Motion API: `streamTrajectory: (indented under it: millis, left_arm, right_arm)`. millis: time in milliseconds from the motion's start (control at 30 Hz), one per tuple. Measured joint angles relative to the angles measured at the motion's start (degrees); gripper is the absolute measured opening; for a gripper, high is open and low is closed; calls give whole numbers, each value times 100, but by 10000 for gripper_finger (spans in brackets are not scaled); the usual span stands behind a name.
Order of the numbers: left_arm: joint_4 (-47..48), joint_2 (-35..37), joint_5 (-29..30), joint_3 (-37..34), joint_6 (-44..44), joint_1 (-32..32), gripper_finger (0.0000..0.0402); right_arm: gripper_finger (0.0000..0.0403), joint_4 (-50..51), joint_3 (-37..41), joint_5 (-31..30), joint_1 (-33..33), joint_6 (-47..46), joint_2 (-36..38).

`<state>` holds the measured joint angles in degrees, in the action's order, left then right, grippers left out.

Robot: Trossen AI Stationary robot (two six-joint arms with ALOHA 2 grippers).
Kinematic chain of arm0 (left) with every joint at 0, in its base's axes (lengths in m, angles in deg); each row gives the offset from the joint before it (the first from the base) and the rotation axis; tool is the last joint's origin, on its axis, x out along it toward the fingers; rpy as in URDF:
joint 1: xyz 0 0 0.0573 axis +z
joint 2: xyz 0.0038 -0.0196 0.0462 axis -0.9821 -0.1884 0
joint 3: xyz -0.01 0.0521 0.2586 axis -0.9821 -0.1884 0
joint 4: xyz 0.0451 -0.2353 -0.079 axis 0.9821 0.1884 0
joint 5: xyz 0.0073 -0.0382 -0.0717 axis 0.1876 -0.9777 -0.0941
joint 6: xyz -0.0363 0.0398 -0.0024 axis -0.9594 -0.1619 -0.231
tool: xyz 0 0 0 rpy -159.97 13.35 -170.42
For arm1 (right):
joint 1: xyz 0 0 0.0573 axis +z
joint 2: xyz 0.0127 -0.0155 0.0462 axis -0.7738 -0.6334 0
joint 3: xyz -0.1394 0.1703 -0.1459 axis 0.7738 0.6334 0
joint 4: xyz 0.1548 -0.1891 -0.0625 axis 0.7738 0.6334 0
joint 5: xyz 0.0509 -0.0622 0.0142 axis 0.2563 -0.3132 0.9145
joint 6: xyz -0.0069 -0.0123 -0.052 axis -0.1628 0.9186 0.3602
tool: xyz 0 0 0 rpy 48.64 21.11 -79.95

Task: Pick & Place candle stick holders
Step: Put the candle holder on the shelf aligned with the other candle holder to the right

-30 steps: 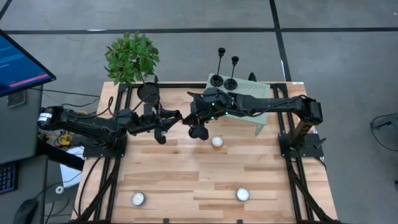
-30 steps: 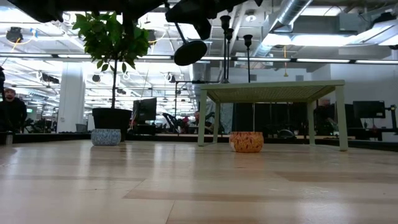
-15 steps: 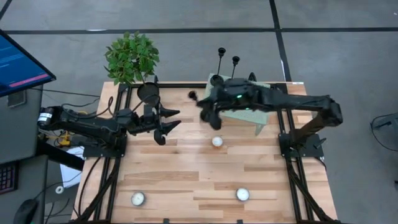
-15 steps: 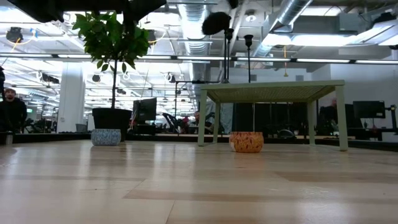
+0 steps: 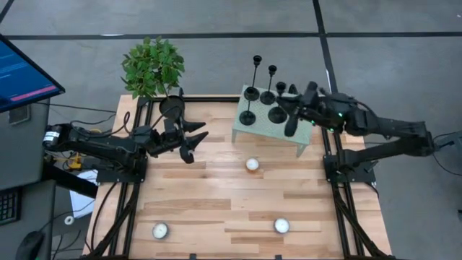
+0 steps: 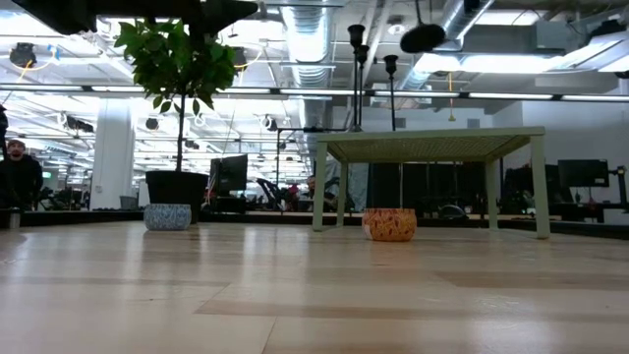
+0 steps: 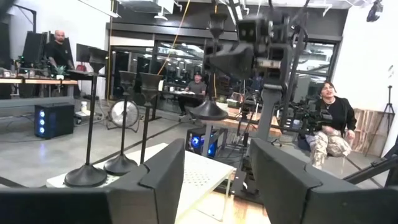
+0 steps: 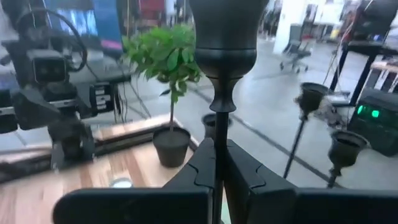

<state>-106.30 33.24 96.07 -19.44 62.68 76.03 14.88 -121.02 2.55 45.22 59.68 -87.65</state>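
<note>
Pale wooden planks form the surface (image 5: 216,195), ringed by a dark frame, with a small pale green stand (image 5: 249,130) at its far edge and an open-plan office beyond. Over that stand the right pincer (image 8: 219,163) is clamped shut on the thin stem of a black candlestick (image 8: 222,37), carried clear of the stand with its cup end ahead of the fingers. Just beside and below it, three more candlesticks (image 5: 250,115) stand upright on the stand top, each a round disc base, a slim rod and a small cup. They look like painted metal: rigid, smooth, probably light but top-heavy and easy to tip, so the stem seems the natural grip, taken near the base if it is to be set down steady. Well apart, the left pincer (image 7: 214,180) hangs empty with its fingers spread, near a potted plant (image 5: 153,68). Small tealights (image 5: 251,164) dot the planks.
</note>
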Motion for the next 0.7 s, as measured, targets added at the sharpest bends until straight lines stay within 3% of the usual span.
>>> streamTrajectory:
  millis: [133,333,700]
  left_arm:
    - [-1,0,2,0,-17,62,170]
    - [-1,0,2,0,-148,60,160]
    - [-1,-2,21,-2,-214,60,147]
  right_arm:
    - [0,-990,1136,39,-215,-11,545]
    - [0,-2508,2393,187,-467,29,734]
    - [0,-3019,2690,663,-847,11,92]
